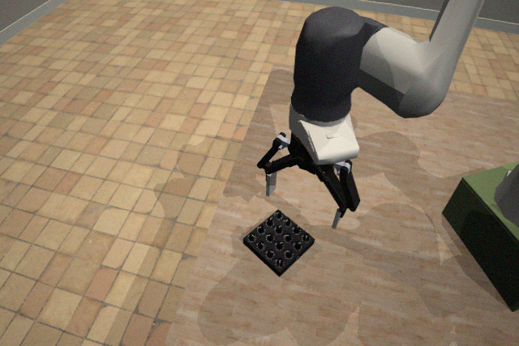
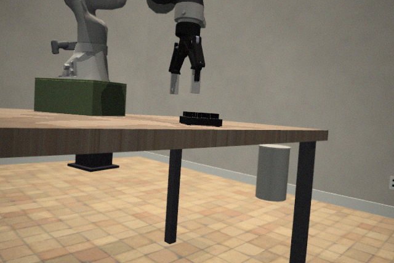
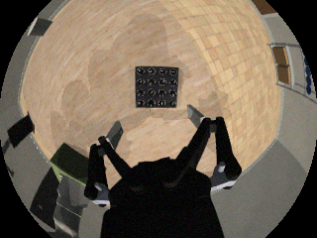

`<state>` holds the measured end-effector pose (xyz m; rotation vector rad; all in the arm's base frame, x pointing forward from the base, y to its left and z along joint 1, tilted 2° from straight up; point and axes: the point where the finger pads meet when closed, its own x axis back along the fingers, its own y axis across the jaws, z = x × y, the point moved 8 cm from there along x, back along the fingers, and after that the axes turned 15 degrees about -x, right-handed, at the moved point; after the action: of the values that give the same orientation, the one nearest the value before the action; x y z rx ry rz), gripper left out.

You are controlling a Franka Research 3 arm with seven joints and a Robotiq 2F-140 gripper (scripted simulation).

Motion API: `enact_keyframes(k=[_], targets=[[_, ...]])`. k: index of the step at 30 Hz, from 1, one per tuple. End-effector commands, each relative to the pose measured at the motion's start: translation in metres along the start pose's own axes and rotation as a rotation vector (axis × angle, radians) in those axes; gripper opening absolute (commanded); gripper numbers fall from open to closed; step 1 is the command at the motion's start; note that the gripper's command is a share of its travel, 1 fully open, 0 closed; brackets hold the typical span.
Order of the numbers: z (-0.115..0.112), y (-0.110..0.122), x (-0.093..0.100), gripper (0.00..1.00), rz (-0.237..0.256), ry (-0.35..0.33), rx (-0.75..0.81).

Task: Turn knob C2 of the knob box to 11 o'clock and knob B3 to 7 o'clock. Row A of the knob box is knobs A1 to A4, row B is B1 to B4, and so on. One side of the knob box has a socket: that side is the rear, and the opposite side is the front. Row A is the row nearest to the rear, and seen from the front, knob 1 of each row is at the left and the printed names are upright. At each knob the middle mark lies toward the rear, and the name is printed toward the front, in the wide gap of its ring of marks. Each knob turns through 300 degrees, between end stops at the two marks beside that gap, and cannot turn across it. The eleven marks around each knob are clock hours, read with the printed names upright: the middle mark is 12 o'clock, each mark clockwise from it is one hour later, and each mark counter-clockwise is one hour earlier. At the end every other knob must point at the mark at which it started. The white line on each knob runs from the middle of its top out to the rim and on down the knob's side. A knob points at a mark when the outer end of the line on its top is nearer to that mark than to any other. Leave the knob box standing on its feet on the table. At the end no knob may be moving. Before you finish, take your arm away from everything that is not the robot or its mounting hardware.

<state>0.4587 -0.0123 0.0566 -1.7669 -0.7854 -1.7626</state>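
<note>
- The claw hangs in the air with its two fingers spread wide and nothing between them, well above the table.
- The knob box sits flat on the wooden table. In the top view it lies at about 7 o'clock from the claw and apart from it.
- It looks like a low, stiff black slab carrying rows of small round knobs. I'd guess it is light enough to skid if pushed sideways.
- The place to take hold is the rim of a single knob, fingers closing from above on opposite sides. The knobs stand close together, so wide fingers could brush a neighbour and shift it.
- The white lines and printed names are too small to read here, and I cannot tell which side carries the socket.
- As for containers, a grey cylinder stands on the floor beyond the table; what is in it does not show.
- The arm stands on a green block.
</note>
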Motion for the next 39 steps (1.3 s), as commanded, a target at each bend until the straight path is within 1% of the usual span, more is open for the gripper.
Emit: enact_keyframes(k=[1, 20, 31, 33, 39], targets=[[0.0, 0.0, 0.0, 1.0, 0.001, -0.001, 0.006], [-0.003, 0.0, 0.0, 1.0, 0.001, -0.001, 0.006], [-0.02, 0.001, 0.0, 1.0, 0.001, -0.001, 0.006], [-0.02, 0.001, 0.0, 1.0, 0.001, -0.001, 0.006], [-0.033, 0.001, 0.0, 1.0, 0.001, -0.001, 0.006]])
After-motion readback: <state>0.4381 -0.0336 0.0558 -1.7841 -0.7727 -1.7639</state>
